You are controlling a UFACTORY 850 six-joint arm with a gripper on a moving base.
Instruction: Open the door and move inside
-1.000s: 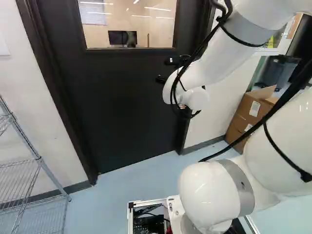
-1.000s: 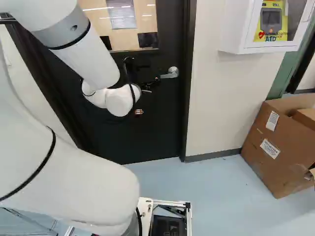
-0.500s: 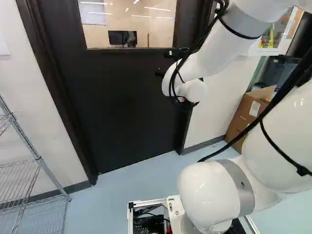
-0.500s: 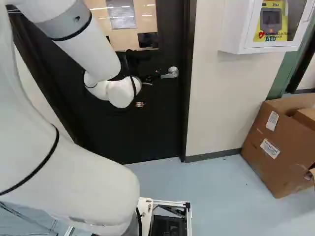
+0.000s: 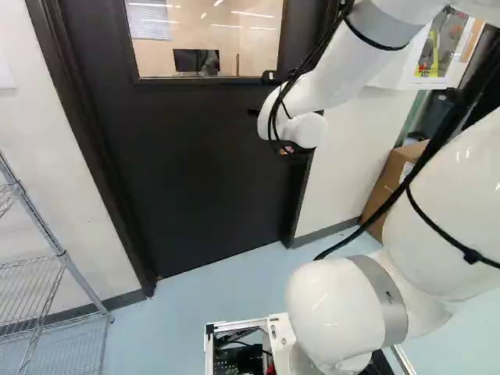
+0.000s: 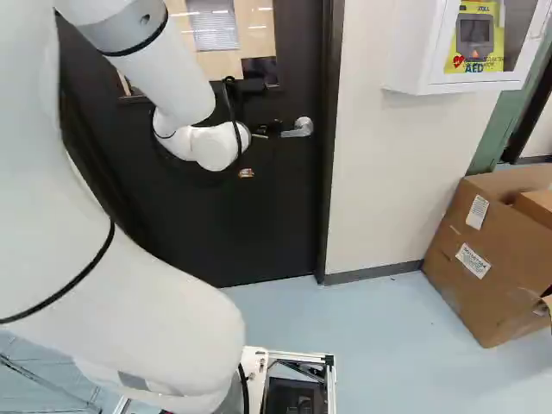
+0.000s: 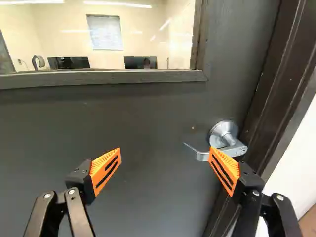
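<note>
Wrist view: one gripper, open, its two fingers spread wide and nothing held between them. One lever handle, ahead of the finger nearer the door frame; that finger's orange pad overlaps it in sight, and I cannot tell whether they touch.

Placement: handle mounted close to the door's latch-side edge, lower than the near bottom corner of the window. Lever laid roughly level, free end turned inward from that edge, so a downward push there should work the latch. My white arm reaches forward and folds at the wrist, I judge, to face the fingers to the panel at handle height. Wide spread—likely kept to admit the lever, though the gripper sits too far toward the door's middle to straddle it. A small shift toward the frame seems called for first; pressing on from here risks a fingertip jamming against the metal.

Appearance: handle in silvery metal, satin to shiny, with a round rose, a stout neck and a slim lever curling back at its tip. Door dark grey to black, flat-faced, apparently shut in its dark frame—opening and entry both outstanding.
</note>
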